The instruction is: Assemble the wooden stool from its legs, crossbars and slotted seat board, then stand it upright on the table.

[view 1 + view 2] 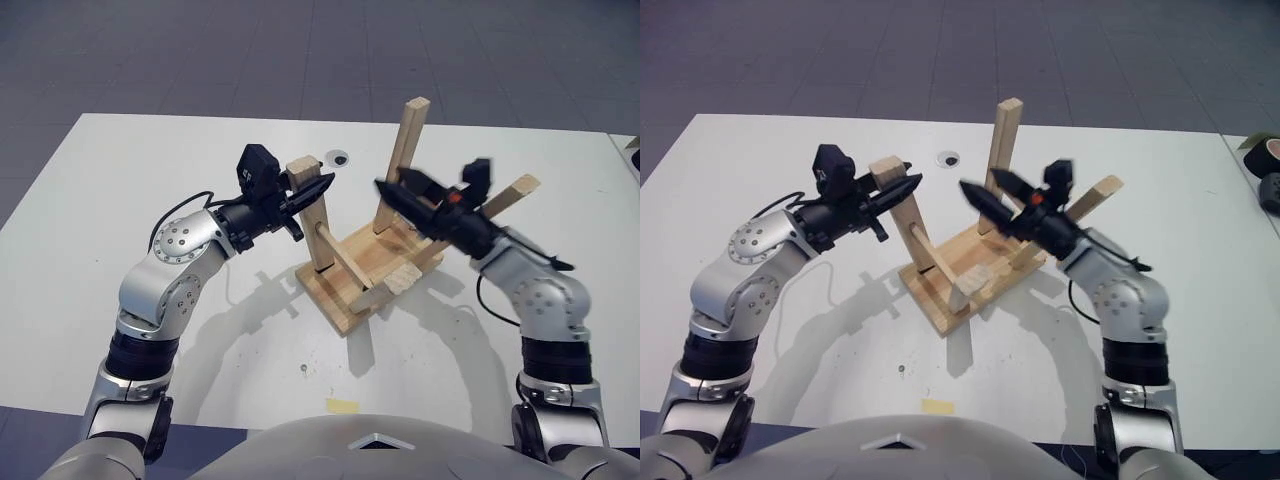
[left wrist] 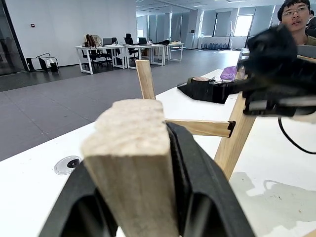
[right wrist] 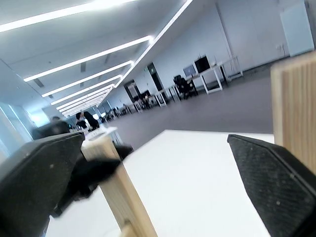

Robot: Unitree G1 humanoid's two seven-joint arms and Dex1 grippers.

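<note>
The work appeared to be at the late assembly stage, judged from how the parts sat: the stool (image 1: 372, 250) was upside down, so turning it over onto its feet was not yet done. The left end effector (image 1: 316, 190) was clamped on the top of the left leg (image 2: 131, 158), its fingers (image 2: 197, 197) pressed against the wood on both sides. Below that grip the leg ran down to the seat board (image 1: 335, 300), which lay flat on the worktop (image 1: 150, 160), and a crossbar (image 2: 197, 127) ran from the leg away from the end effector toward the robot's side of the frame. Across the stool, opposite the left one, the right end effector (image 1: 978, 182) hung with its fingers (image 3: 276, 173) spread wide and nothing between them. The far leg (image 1: 410, 150) stood upright just beside and behind it; whether they touched could not be told. Beyond the right wrist, a leaning leg (image 1: 512, 193) tilted outward. The next move probably called for the right end effector to close on a leg on its own side, squaring the tilted one if it was loose, so both arms could then lift and flip the frame together.
</note>
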